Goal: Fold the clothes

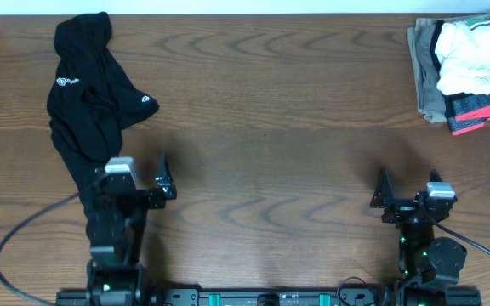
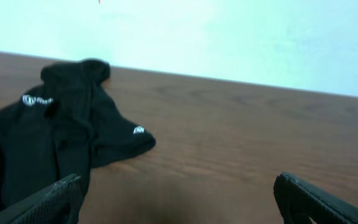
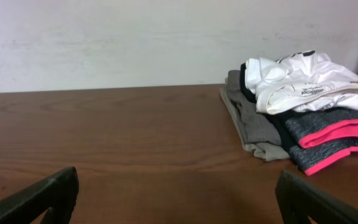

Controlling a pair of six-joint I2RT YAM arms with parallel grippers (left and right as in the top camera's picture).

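Observation:
The clothes, a white garment (image 1: 475, 53), lies bunched on top of a pile at the table's far right corner; the right wrist view shows it (image 3: 303, 84) with small lettering on a fold. My left gripper (image 1: 133, 172) stands open near the front left, nothing between its fingers (image 2: 178, 190). Its left finger (image 2: 55, 199) is high above a black garment. My right gripper (image 1: 409, 183) is open near the front right, empty (image 3: 178, 183), well short of the pile.
A crumpled black garment with small white logos (image 1: 92, 93) (image 2: 48, 137) lies at the far left, reaching down to the left arm. Under the white garment are folded grey (image 3: 253, 124) and dark coral-striped (image 3: 334, 134) pieces. Bare wooden table (image 1: 270, 127) spans the middle.

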